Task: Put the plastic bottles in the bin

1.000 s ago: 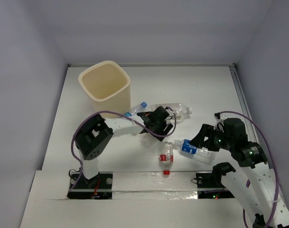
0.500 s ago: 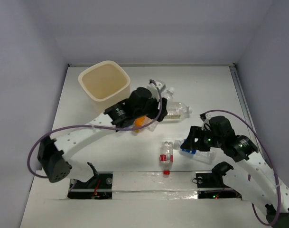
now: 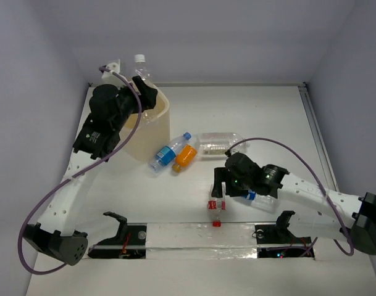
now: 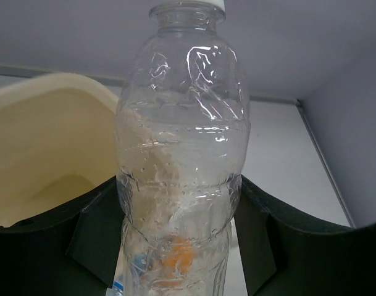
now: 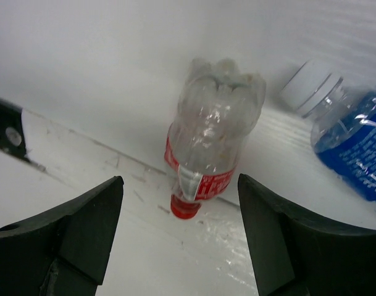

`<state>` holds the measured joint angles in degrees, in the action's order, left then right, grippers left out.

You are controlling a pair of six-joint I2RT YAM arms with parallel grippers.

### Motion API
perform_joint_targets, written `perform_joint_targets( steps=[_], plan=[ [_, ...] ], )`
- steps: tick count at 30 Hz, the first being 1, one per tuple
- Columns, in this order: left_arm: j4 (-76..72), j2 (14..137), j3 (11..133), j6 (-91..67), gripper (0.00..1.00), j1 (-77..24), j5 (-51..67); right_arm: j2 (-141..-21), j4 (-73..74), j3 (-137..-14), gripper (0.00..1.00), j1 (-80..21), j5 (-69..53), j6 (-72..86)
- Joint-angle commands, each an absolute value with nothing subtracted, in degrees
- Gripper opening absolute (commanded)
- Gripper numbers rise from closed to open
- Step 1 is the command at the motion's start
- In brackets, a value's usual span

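Left gripper clamped tight on the clear white-capped bottle, upright at the bin rim, upper left of frame. Right gripper spread wide, empty, above the red-labelled bottle, lower centre.

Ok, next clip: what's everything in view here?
bin: 1, cream, table's far left
held bottle: 1, clear, white cap, raised at the bin
blue bottle: 1, lying beside the bin
orange bottle: 1, lying next to it
clear bottle: 1, lying mid-table
red bottle: 1, red label and cap, near edge
second blue bottle: 1, beside the red bottle
table: 1, white
left tool: shut on held bottle
right tool: open over red bottle
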<state>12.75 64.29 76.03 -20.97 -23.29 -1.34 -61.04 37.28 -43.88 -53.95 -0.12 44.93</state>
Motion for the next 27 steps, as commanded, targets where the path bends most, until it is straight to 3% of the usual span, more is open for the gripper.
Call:
perform_joint_targets(
  steps=[1, 10, 18, 22, 25, 27],
  plan=[
    [10.90, 63.45, 79.71, -21.80, 0.44, -18.56, -1.84, -64.76, 32.96, -46.06, 0.80, -54.14, 6.33, 45.53],
    [3.35, 64.77, 76.12, -24.08, 0.44, -5.29, -0.27, -70.84, 28.75, -43.42, 0.80, -55.81, 8.09, 46.76],
    [-8.24, 67.85, 68.39, -20.40, 0.46, -5.27, -2.20, -74.79, 26.37, -43.77, 0.75, -56.34, 9.49, 46.93],
    [-10.10, 68.12, 65.40, -18.99, 0.68, -5.27, -1.41, -76.46, 26.37, -44.38, 0.72, -56.87, 10.20, 46.93],
    [-10.37, 67.24, 64.07, -18.37, 0.79, -5.27, -0.79, -77.60, 26.54, -44.91, 0.73, -56.87, 9.67, 46.23],
    [-9.76, 66.62, 64.16, -18.28, 0.82, -5.27, -0.35, -78.05, 27.68, -45.35, 0.68, -56.87, 10.19, 46.05]
  ],
)
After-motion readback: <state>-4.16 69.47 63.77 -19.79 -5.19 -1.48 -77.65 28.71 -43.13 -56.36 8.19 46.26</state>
